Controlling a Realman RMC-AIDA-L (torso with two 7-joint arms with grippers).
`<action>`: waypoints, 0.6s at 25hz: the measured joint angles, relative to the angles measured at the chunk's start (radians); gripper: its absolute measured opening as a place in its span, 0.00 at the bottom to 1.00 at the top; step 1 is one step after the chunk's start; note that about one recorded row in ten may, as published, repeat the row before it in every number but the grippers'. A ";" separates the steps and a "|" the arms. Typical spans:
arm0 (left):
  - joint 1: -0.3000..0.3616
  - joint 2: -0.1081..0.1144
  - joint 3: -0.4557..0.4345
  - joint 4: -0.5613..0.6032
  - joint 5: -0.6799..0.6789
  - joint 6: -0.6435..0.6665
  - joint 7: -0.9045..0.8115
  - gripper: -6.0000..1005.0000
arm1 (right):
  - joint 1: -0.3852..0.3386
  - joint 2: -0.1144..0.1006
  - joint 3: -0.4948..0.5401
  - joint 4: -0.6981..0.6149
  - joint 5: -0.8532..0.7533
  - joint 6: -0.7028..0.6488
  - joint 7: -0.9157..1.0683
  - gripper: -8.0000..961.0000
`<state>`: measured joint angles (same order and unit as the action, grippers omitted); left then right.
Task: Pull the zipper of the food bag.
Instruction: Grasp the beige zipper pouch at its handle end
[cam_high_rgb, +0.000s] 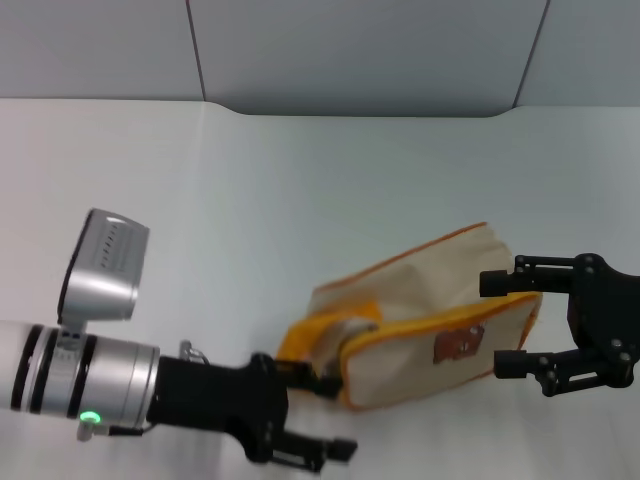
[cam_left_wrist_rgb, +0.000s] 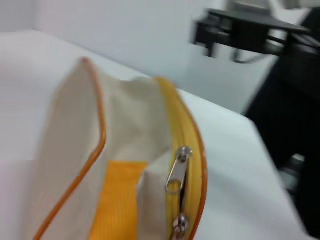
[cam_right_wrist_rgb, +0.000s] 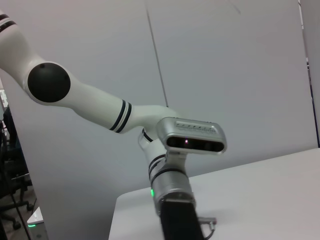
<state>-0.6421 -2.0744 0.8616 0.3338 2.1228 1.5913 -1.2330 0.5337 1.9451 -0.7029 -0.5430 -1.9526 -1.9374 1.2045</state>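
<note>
The bag (cam_high_rgb: 430, 320) sits on the white table (cam_high_rgb: 300, 190), bear patch facing the head camera, handle (cam_high_rgb: 315, 340) toward the left gripper (cam_high_rgb: 310, 415). That gripper sits at the bag's handle end with fingers spread, nothing held; the zipper (cam_left_wrist_rgb: 178, 170) hangs loose (wrist view). The right gripper (cam_high_rgb: 515, 325) is open, its fingers straddling the bag's far end.

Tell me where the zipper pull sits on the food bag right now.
The zipper pull hangs at the food bag's end nearest the left end effector, beside the loop handle; the right end effector brackets the opposite end.
</note>
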 joint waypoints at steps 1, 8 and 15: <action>0.000 0.000 0.000 0.000 0.000 0.000 0.000 0.81 | 0.000 0.000 0.000 0.000 0.000 0.000 0.000 0.86; 0.014 0.009 -0.187 0.014 -0.013 -0.161 0.003 0.81 | -0.003 0.001 0.010 -0.009 0.000 0.000 0.006 0.86; 0.003 -0.003 -0.196 -0.047 -0.085 -0.204 0.090 0.80 | -0.007 0.002 0.045 -0.009 0.000 -0.007 0.008 0.86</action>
<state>-0.6389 -2.0779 0.6657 0.2870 2.0374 1.3875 -1.1433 0.5270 1.9466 -0.6581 -0.5523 -1.9528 -1.9444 1.2120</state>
